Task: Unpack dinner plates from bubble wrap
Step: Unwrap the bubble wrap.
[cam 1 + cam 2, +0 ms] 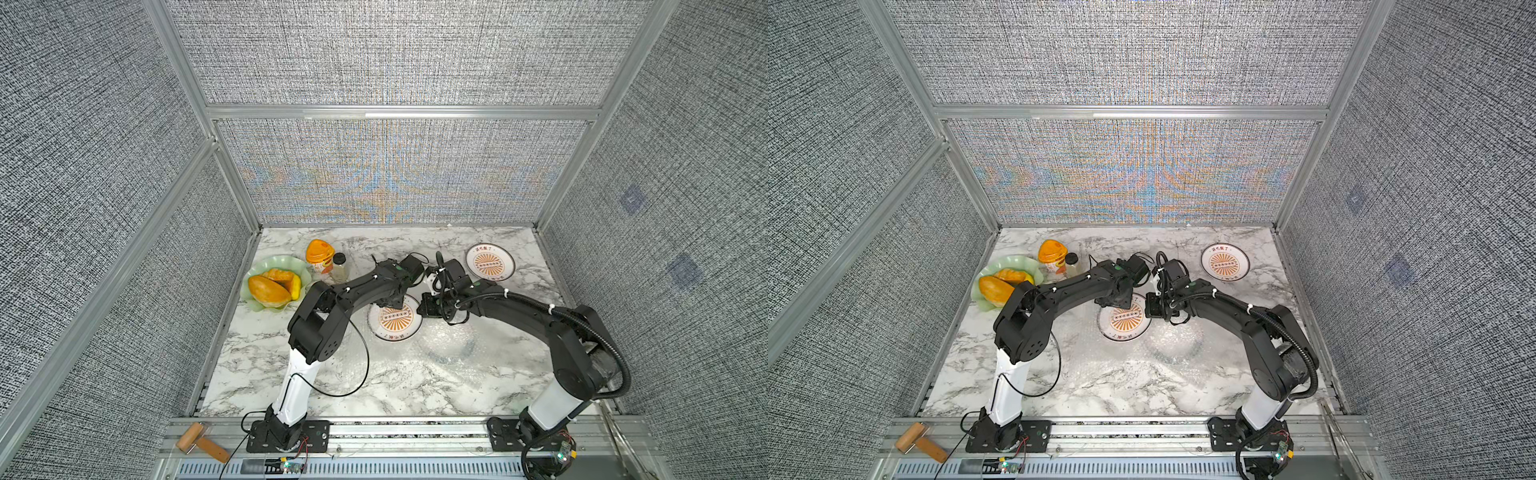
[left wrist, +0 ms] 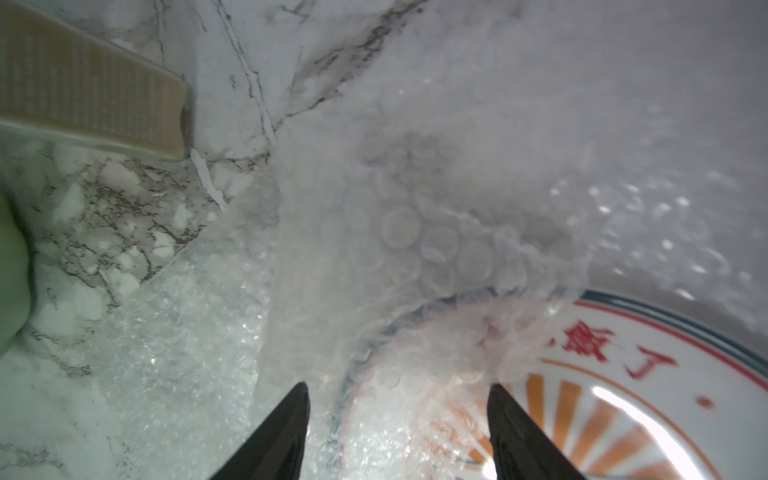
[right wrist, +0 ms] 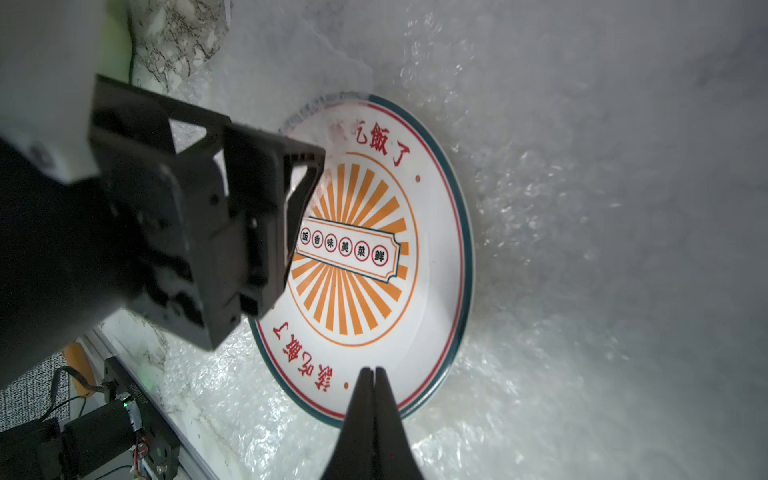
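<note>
Left pincer (image 2: 399,385), glossy round plate (image 2: 623,415), perhaps bubble-wrapped

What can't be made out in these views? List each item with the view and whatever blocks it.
Round shape under the clear bubble wrap, both top views: the wrap blurs any pattern.
White sunburst plate, top views: far rim hidden by the black arms.
Left hand, left wrist view: only its tips show, cut by the frame edge; contact with the wrap unclear.
Small clear bottle, top views: label too small.
</note>
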Robot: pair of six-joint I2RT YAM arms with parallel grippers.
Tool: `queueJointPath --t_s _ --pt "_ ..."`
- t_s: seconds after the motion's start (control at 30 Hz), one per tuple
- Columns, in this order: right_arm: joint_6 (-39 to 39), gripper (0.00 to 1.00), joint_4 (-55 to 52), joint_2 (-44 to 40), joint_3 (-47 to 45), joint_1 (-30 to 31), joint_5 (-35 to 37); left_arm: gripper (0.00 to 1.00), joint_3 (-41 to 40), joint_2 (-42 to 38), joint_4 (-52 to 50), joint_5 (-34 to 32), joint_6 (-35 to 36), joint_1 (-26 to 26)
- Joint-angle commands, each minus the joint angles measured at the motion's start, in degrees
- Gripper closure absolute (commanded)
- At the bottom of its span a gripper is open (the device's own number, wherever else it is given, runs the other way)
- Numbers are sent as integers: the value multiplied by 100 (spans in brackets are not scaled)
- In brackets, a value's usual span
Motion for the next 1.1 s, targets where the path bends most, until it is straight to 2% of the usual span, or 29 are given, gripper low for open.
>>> queueJointPath --t_s 0.0,0.2,0.63,0.9,1.07 --pt "187 100 232 23 1 34 -212 31 165 218 -370 -397 -76 84" --pt "214 100 254 2 79 39 -283 33 -45 40 -405 -698 -173 343" --pt "174 100 253 156 125 56 -385 34 -1341 -816 -167 -920 -354 1097" --pt "100 99 153 151 132 54 -317 34 -2219 -1674 110 -686 -507 1652" --pt "27 98 60 217 212 39 -266 34 -2291 -1875 160 -389 -403 2019"
